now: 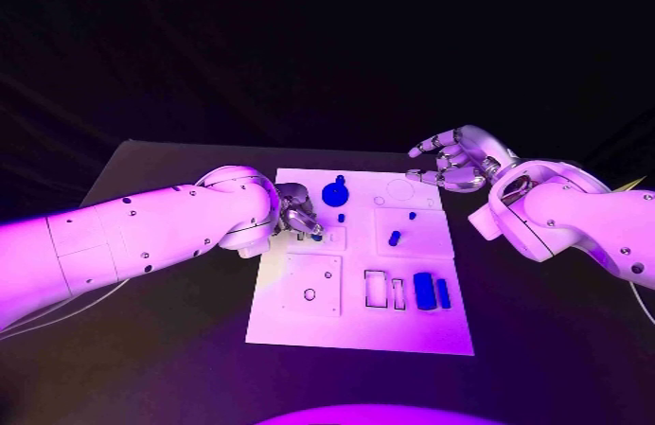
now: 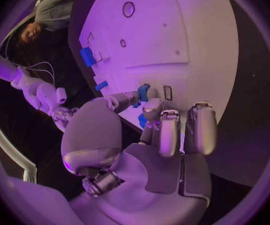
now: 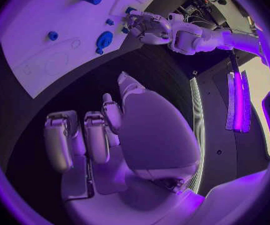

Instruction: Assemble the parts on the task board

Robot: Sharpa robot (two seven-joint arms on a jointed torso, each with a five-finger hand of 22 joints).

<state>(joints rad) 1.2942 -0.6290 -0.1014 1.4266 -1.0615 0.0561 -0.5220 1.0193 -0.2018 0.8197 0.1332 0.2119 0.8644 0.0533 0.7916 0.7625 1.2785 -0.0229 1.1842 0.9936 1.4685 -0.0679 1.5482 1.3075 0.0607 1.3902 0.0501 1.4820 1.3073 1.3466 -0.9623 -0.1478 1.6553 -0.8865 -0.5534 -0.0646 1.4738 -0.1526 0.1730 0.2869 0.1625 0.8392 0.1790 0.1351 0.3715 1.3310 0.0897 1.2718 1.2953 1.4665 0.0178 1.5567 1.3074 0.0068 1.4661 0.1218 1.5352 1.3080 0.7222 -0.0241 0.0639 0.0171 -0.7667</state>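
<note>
1. Landmark: white task board (image 1: pixel 358 326) in the middle of the black tabletop (image 1: pixel 164 349)
2. Left hand (image 1: pixel 298 219) over the board's left edge, toward the far end, fingers curled down onto a small blue part (image 2: pixel 144 92); seems pinched at the fingertips, though whether lifted off the board or pressed onto it cannot be told
3. Right hand (image 1: pixel 457 163) just off the board's far right corner, above the tabletop, fingers loosely bent and apart, holding nothing
4. Round blue part (image 1: pixel 336 194) lying flat on the far half of the board, just right of the left hand; small blue peg (image 1: pixel 395 239) near the board's middle; long blue block (image 1: pixel 425 291) on the near right, long axis running near to far
5. Deciding relation: pinched part sits directly under the left hand, at the board's left edge, so the left hand is far nearer; judged next need is a short careful move along the board, right hand well apart from it
</note>
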